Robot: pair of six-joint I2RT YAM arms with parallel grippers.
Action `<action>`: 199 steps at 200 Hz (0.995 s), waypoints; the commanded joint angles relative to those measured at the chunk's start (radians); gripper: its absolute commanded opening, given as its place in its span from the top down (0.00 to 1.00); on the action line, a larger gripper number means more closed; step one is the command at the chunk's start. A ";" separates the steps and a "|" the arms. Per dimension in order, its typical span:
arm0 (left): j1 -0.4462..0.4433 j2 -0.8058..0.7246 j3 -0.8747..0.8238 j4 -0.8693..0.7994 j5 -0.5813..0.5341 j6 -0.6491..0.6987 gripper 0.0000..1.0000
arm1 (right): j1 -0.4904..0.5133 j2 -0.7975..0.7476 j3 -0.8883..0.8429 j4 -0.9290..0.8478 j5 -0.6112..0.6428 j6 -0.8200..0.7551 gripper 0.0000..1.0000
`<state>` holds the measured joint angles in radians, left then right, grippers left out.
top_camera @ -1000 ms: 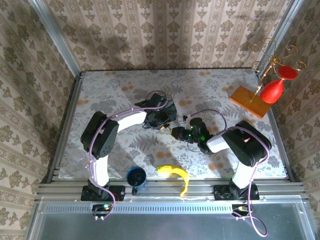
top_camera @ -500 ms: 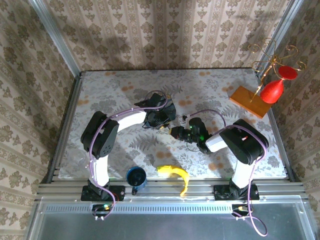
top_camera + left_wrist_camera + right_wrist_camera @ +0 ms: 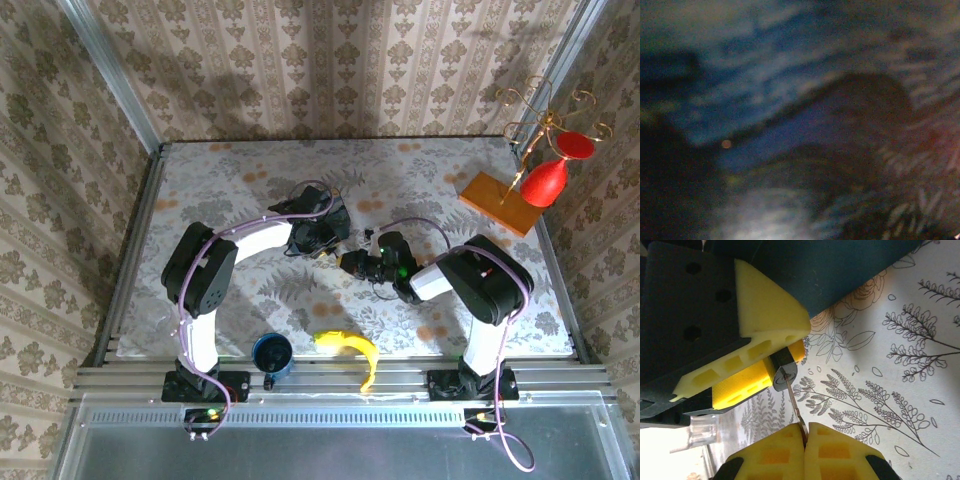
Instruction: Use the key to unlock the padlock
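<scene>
In the right wrist view, the small dark padlock (image 3: 784,371) sits clamped between the yellow pads (image 3: 765,315) of my left gripper (image 3: 781,359), keyhole end facing the camera. The thin metal key (image 3: 794,404) runs from that keyhole down into my right gripper (image 3: 805,434), which is shut on its head. Both hang just above the leaf-patterned cloth (image 3: 880,365). From above, the left gripper (image 3: 330,247) and right gripper (image 3: 350,264) meet tip to tip at mid-table. The left wrist view is a dark blue blur.
A yellow banana (image 3: 350,347) and a blue cup (image 3: 272,352) lie near the front edge between the arm bases. A red glass on a gold stand (image 3: 545,178) with a wooden base (image 3: 497,203) stands at the back right. Patterned walls surround the table.
The right arm's wrist has edged slightly away from the front edge, the key still in the lock. Both grips are unchanged.
</scene>
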<state>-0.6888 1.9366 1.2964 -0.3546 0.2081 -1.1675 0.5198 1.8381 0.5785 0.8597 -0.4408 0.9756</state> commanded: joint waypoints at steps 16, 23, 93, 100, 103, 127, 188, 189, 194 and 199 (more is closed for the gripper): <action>-0.024 0.006 -0.002 -0.041 0.109 -0.015 1.00 | -0.041 0.081 0.072 0.141 -0.116 0.047 1.00; -0.024 0.004 -0.001 -0.042 0.109 -0.014 1.00 | -0.045 0.095 0.080 0.164 -0.140 0.049 1.00; -0.027 -0.002 -0.012 -0.038 0.112 -0.012 1.00 | -0.100 0.197 0.122 0.245 -0.249 0.078 1.00; -0.028 -0.003 -0.012 -0.037 0.111 -0.012 1.00 | -0.102 0.203 0.127 0.250 -0.263 0.083 1.00; -0.028 -0.004 -0.011 -0.035 0.111 -0.012 1.00 | -0.102 0.206 0.128 0.251 -0.269 0.084 1.00; -0.026 -0.001 -0.011 -0.033 0.109 -0.016 1.00 | -0.102 0.207 0.129 0.243 -0.292 0.075 1.00; -0.028 0.011 -0.001 -0.027 0.115 -0.028 1.00 | -0.079 0.135 0.131 0.024 -0.237 -0.060 1.00; -0.028 0.011 -0.001 -0.027 0.116 -0.028 1.00 | -0.078 0.134 0.132 0.018 -0.236 -0.064 1.00; -0.027 0.012 0.001 -0.027 0.116 -0.027 1.00 | -0.074 0.124 0.135 -0.010 -0.227 -0.081 1.00; -0.027 0.012 0.001 -0.028 0.116 -0.026 1.00 | -0.070 0.116 0.139 -0.039 -0.221 -0.098 1.00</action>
<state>-0.6743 1.9373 1.2938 -0.3561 0.1871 -1.1687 0.4301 2.0045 0.6697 0.9562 -0.7414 0.9749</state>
